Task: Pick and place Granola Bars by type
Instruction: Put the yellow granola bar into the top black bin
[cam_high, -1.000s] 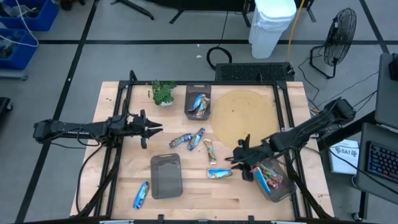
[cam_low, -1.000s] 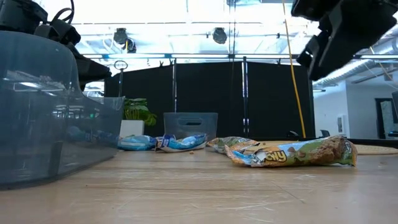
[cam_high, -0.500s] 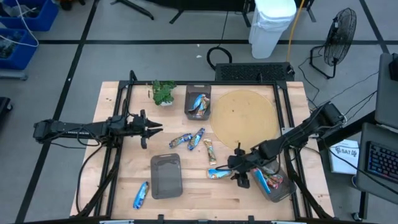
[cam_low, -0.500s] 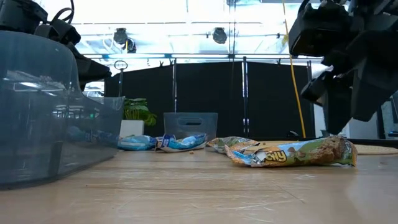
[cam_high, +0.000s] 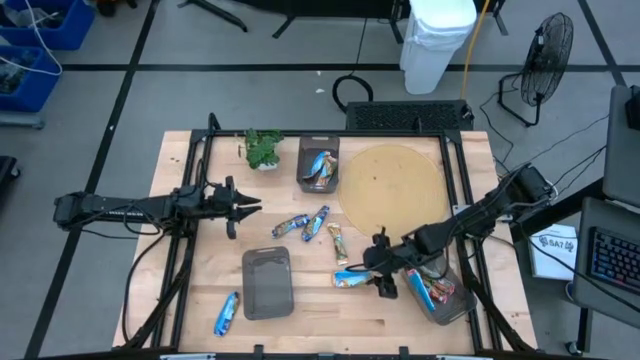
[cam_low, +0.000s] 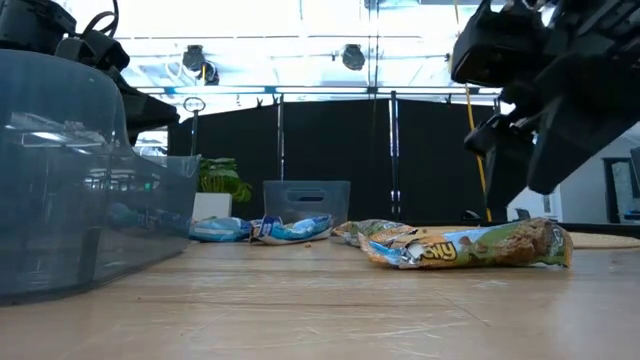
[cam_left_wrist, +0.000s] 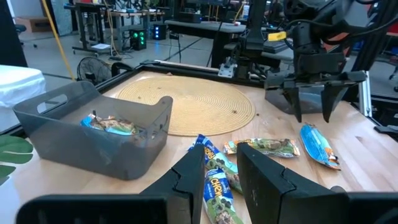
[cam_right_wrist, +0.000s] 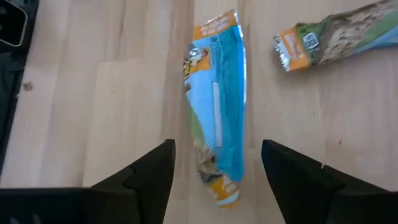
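Observation:
A blue granola bar lies flat on the wooden table; it also shows in the right wrist view. My right gripper is open just above it and points down, one finger on each side of its end, touching nothing. It also shows in the left wrist view. A tan-green bar lies a little farther back, and two blue bars lie near the table's middle. Another blue bar lies at the near left. My left gripper waits nearly closed and empty at the left.
A dark bin at the back holds bars. An empty dark bin stands near the front, and a bin with several bars stands at the right beside my right arm. A round woven mat and a small plant lie at the back.
My right gripper has gone from the right-hand bin toward the table's left and near edge and come down over the blue bar, opening wider. The bars have not moved.

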